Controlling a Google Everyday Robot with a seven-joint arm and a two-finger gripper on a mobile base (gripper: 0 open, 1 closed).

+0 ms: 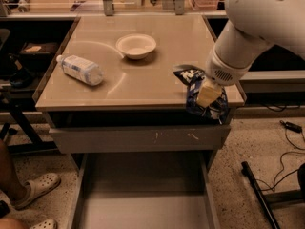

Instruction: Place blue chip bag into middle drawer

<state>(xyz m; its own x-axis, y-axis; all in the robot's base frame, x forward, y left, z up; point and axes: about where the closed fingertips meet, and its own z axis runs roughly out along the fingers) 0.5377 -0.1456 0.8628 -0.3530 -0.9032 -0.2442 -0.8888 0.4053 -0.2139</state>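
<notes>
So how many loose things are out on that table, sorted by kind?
Water bottle: 1
Bowl: 1
Blue chip bag: 1, gripped by the tool at the front right edge of the table
Total: 3

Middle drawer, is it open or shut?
Open: the middle drawer is pulled out, floor showing. The gripper holds the blue chip bag at the front-right edge of the table.

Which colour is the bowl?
The bowl is cream white, camera view; claw holds blue chip bag at table edge.
</notes>
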